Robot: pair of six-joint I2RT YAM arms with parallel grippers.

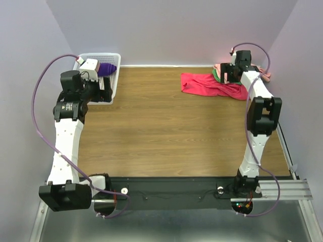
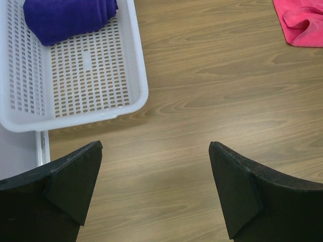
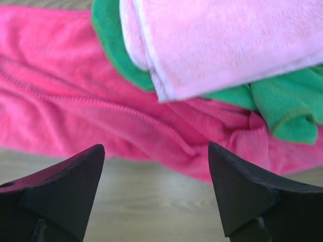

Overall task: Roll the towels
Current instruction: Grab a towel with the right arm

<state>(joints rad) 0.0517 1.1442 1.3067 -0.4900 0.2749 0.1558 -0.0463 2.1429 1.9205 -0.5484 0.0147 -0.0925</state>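
Right wrist view, right jaws spread empty over wood-grain table (image 3: 151,206), just short of plush crimson towel (image 3: 75,111) rumpled beneath folded green towel (image 3: 282,106) and pale pink towel (image 3: 227,45); left jaws likewise released beside perforated white plastic basket (image 2: 136,75) holding ribbed purple towel roll (image 2: 65,20).

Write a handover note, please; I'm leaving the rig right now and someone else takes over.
Left gripper: open, empty, above the table beside the basket.
Right gripper: open, empty, low in front of the crimson towel, at the table's far right.
Done: purple towel rolled, lying in the basket.
Left: pink towel lies on the green towel, which lies on the crimson one. All three are unrolled and need rolling.
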